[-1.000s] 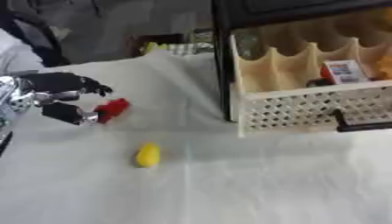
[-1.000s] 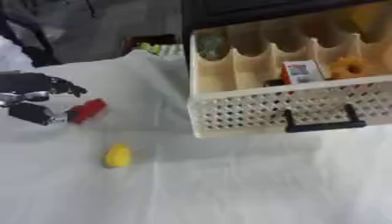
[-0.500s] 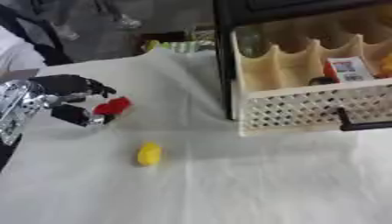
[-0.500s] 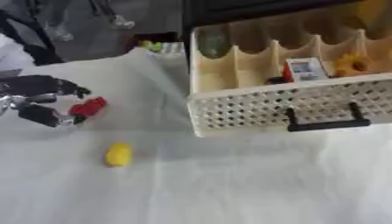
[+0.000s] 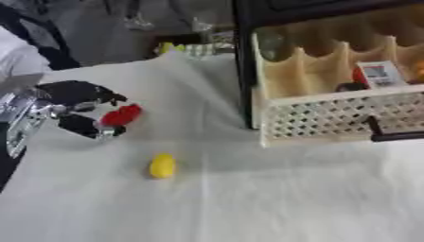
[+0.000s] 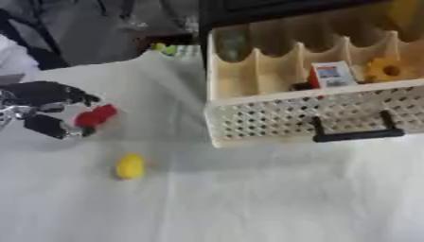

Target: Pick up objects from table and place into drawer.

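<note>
Left hand (image 5: 70, 106) is reaching around a small red object (image 5: 122, 115), so it can go into the open cream perforated plastic drawer (image 6: 306, 118); a yellow oval object (image 5: 162, 165) waits on the white-clothed surface (image 5: 248, 198).

The left robot hand (image 5: 73, 106) has not yet lifted the red object (image 5: 122, 115).

The table (image 5: 273, 198) and open drawer (image 6: 298, 118) are viewed from above by both head-mounted eyes, slightly offset sideways.

Probably a lab: cloth-covered table (image 5: 273, 198), pulled-out perforated drawer (image 6: 314, 108), blurred clutter behind.
</note>
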`<state>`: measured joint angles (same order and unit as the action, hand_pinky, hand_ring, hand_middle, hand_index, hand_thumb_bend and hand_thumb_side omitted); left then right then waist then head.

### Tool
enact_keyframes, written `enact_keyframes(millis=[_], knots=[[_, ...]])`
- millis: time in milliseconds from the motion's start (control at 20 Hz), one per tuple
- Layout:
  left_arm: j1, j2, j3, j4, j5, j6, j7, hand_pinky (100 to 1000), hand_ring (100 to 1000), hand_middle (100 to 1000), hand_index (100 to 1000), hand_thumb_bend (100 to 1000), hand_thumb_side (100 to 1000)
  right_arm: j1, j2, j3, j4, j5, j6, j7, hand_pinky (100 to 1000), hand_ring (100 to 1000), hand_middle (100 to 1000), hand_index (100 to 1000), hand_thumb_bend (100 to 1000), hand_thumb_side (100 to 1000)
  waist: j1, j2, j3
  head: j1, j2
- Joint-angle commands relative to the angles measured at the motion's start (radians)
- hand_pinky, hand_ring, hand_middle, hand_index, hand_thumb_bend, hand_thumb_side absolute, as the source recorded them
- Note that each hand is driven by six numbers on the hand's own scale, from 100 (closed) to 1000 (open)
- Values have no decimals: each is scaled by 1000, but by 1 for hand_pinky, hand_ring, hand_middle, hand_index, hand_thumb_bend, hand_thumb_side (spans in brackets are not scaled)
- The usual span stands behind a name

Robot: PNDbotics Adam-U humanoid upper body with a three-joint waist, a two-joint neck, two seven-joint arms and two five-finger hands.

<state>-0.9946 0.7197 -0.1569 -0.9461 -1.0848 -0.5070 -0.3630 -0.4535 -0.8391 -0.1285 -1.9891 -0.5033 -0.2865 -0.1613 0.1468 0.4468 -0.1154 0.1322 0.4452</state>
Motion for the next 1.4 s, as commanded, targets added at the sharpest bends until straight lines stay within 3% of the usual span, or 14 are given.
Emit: enact_keyframes(millis=[50, 900, 1400], knots=[[-16, 22, 20, 7, -14, 8, 20, 771, 825, 761, 1000, 334, 1000, -4, -16, -15, -11, -4, 3, -2, 760, 745, 406, 667, 196, 811, -4, -19, 0, 6, -16], [-24, 11, 52, 62, 12, 5, -38, 742, 803, 749, 1000, 281, 1000, 6, -5, -31, -11, 3, 3, -20, 759, 746, 399, 657, 196, 801, 0, 3, -14, 12, -40], [-33, 12, 82, 76, 20, 53, -23, 729, 797, 748, 1000, 234, 1000, 10, 0, -40, -11, 8, 1, -28, 758, 745, 393, 651, 197, 792, 2, 24, -23, 17, -61]])
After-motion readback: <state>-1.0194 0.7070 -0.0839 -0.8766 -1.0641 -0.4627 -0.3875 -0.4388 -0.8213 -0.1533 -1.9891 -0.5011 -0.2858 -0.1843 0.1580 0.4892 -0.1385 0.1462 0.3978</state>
